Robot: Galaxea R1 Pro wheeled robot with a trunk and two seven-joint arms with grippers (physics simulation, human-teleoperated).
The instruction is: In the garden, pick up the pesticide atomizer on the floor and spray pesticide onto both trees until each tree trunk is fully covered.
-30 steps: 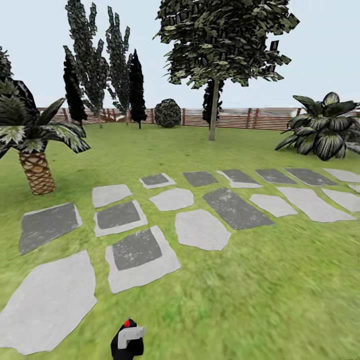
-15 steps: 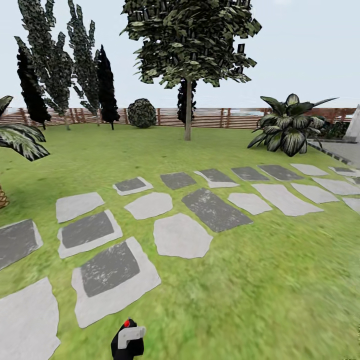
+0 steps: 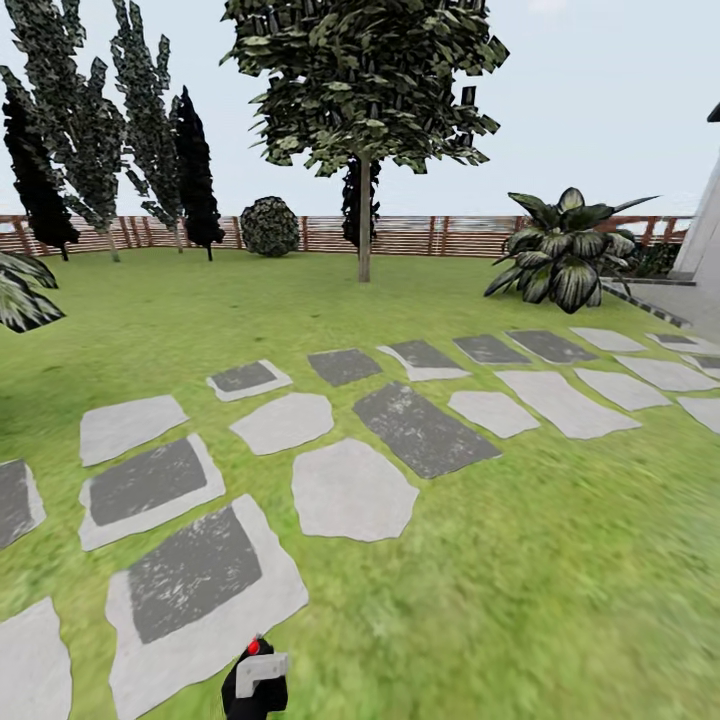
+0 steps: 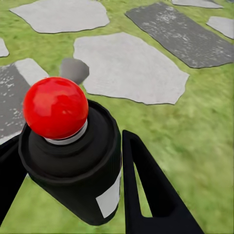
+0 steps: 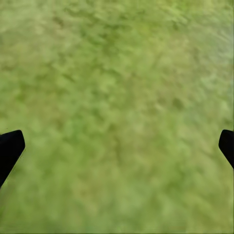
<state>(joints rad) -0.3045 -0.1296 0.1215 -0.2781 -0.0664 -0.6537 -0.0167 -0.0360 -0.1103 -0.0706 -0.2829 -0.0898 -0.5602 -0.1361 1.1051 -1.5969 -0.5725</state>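
The left gripper (image 4: 73, 195) clasped the pesticide atomizer (image 4: 73, 161) upright between its fingers, red cap up, presumably carried ready for spraying; its whitish label (image 4: 109, 197) bore no readable writing; the right gripper (image 5: 117, 146) hung spread open over grass; beyond the paving stones (image 3: 350, 490) stood one tree (image 3: 362, 90), its trunk (image 3: 364, 225) well ahead.

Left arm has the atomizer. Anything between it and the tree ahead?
Nothing visible blocks the way. The atomizer sits in the left gripper; between it and the tree trunk lie only flat stepping stones and open lawn. The leafy bush stands off right.
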